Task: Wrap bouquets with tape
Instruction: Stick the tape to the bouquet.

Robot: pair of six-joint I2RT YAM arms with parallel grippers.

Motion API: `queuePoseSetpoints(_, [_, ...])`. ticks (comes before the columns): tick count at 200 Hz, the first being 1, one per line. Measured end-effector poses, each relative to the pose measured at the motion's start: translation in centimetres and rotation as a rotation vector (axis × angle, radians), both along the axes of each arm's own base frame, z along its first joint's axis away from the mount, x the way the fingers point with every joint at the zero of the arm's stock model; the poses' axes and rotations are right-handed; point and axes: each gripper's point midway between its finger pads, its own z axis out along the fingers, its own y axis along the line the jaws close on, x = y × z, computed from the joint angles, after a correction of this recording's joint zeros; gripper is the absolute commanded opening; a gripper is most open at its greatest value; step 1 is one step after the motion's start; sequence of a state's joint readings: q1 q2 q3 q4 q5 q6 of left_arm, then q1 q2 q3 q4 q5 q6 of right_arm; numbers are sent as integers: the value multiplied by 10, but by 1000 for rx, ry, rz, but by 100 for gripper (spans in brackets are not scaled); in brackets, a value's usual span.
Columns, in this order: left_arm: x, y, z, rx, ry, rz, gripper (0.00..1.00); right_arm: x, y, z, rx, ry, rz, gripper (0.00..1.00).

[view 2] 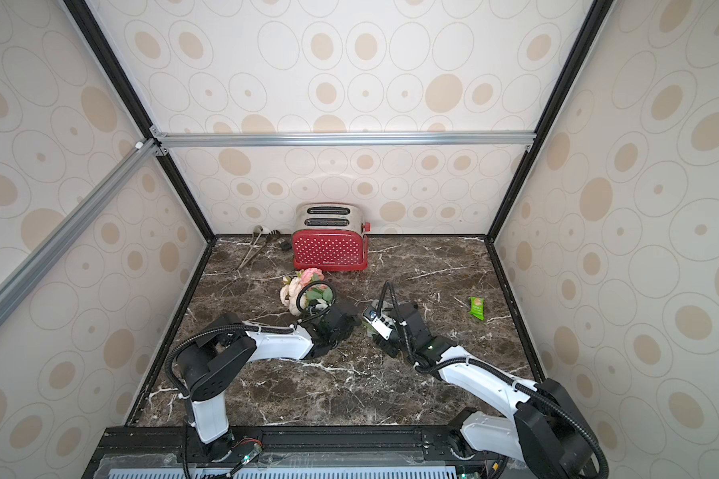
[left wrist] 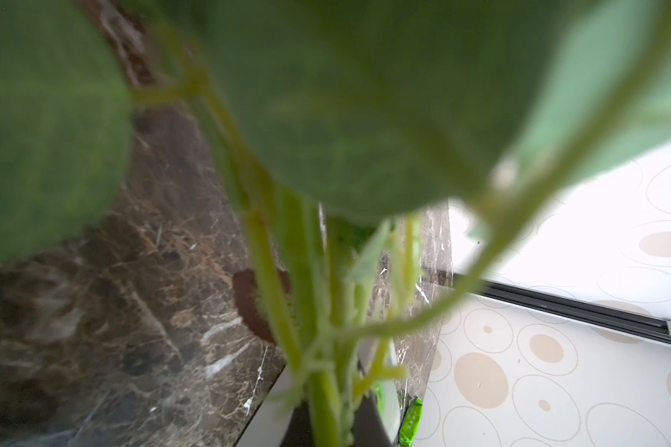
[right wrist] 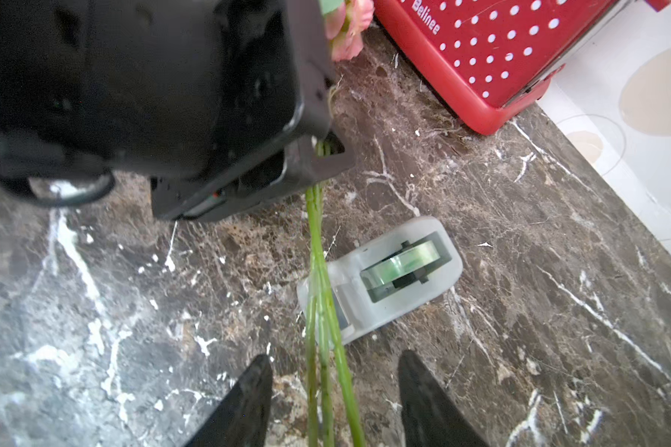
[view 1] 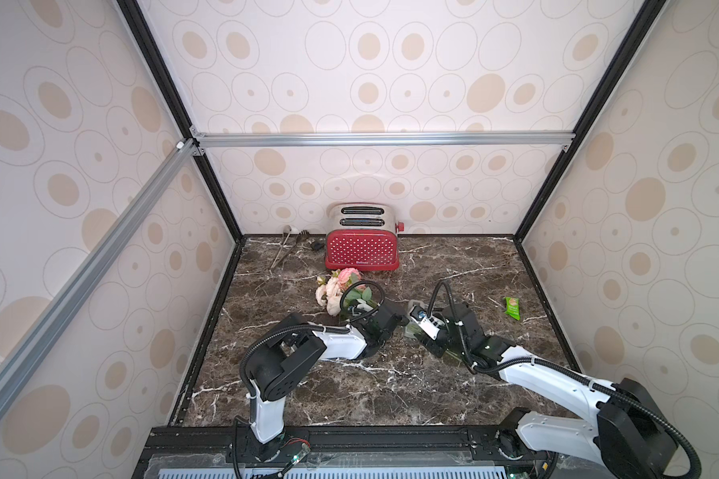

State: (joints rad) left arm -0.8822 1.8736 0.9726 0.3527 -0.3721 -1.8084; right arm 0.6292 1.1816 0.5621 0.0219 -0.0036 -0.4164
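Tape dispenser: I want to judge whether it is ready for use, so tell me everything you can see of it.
The tape dispenser is a small oblong body of frosted grey-white plastic. It lies flat on the dark marble table. A clear, greenish roll sits on a black hub in its middle well. The bouquet's green stems cross over its narrow cutter end; whether they touch it cannot be told. Nothing grips it.

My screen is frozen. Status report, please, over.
Left gripper shut on bouquet stems. Right gripper open, straddling stems. Tape dispenser close by stems; nothing blocking.
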Motion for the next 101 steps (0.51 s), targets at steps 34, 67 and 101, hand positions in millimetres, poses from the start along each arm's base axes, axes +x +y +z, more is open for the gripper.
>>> queuePoseSetpoints(34, [0,-1,0,-5,0,-4,0,0,2,-13,-44,-27,53,45])
queuePoseSetpoints(67, [-1,-2,0,-7,3,-9,0,4,15,-15,-54,-70,99,40])
queuePoseSetpoints(101, [-1,-2,-1,-6,5,-10,0,9,17,-28,-89,-74,105,38])
